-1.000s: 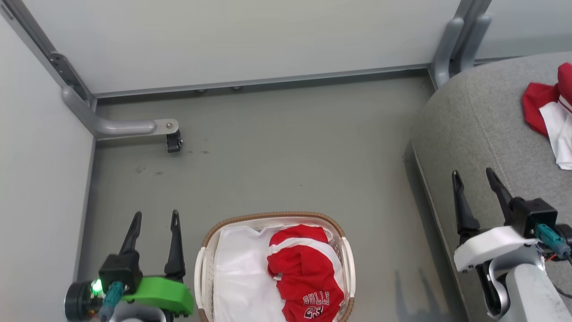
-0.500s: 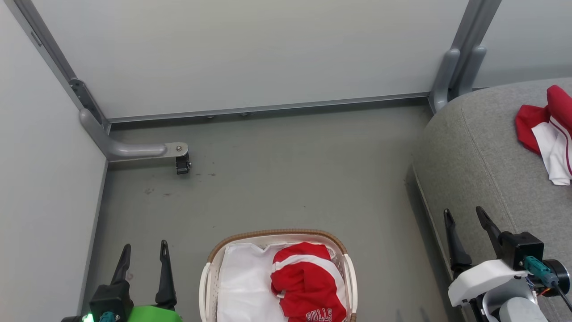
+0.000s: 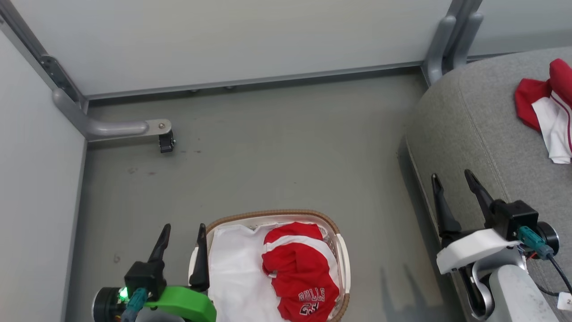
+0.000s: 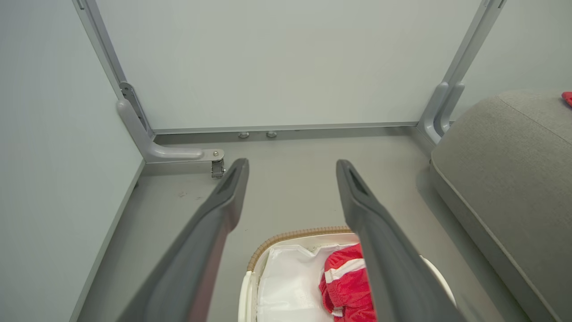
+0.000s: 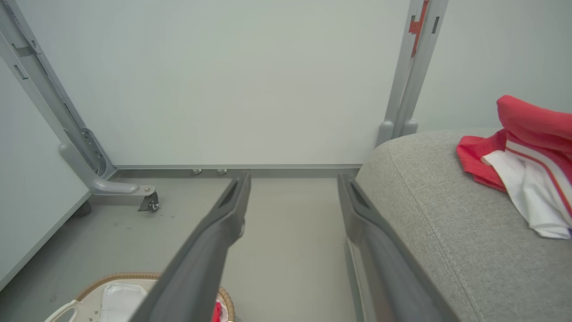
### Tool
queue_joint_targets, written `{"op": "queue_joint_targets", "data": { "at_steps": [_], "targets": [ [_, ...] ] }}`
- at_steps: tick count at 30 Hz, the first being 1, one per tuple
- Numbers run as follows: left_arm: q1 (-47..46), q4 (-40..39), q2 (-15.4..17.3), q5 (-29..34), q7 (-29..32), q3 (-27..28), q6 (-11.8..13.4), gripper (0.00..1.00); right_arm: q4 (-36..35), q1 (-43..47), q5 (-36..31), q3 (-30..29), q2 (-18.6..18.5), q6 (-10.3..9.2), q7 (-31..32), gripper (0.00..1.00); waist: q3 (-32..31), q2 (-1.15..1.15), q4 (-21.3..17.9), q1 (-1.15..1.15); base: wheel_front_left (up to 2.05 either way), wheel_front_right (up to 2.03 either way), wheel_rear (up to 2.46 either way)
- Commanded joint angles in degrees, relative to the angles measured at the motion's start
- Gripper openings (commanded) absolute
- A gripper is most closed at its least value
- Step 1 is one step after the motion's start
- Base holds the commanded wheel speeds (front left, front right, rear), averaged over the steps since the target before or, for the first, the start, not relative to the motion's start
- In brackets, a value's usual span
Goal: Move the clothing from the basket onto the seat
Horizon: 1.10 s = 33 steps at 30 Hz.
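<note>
Seat (image 3: 482, 134): grey cushion at robot's right; one red-white garment (image 3: 529, 100) already lies on its far part, so room is left nr the front edge.
Basket (image 3: 273, 214): on floor betw. the arms; rim to be cleared before any sideways carry.
Liner (image 3: 237, 273): white sheet beside/under the red cloth; to be left behind, so only red is to be pinched.
Jersey (image 3: 299, 273): bunched in basket's right half; a raised fold is judged the best hold.
L gripper (image 3: 184, 226): fingers spread, empty, at basket's left rim.
R gripper (image 3: 451, 175): fingers spread, empty, by seat's front edge, well apart from basket.
</note>
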Motion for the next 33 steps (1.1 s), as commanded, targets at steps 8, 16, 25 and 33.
{"op": "queue_joint_targets", "data": {
  "at_steps": [8, 16, 25, 33],
  "targets": [
    [-8.60, 7.04, 0.11, -1.76, 0.05, -5.54, -1.57, 1.00, -2.28, -5.99, 0.83, 2.37, -0.21, -0.08, -0.08, 1.00, 11.87, 0.00, -6.34, 0.00, 0.00, 0.00, 0.00],
    [-16.46, 15.71, 0.19, -2.82, 0.05, -7.83, -2.56, 1.00, -3.81, -10.60, 1.47, 2.91, 0.30, -0.08, -0.08, 1.00, 20.69, 0.00, -10.17, 0.00, 0.00, 0.00, 0.00],
    [-23.83, 25.42, 0.23, -0.96, 0.06, -8.72, -3.63, 1.00, -5.16, -14.24, 2.03, 3.76, 0.77, -0.08, -0.08, 1.00, 28.93, 0.00, -13.40, 0.00, 0.00, 0.00, 0.00],
    [-29.64, 32.69, 0.30, 0.13, 0.06, -9.80, -4.49, 1.00, -5.84, -16.59, 2.69, 5.06, 1.09, -0.08, -0.08, 1.00, 34.55, 0.00, -16.01, 0.00, 0.00, 0.00, 0.00]
  ]
}}
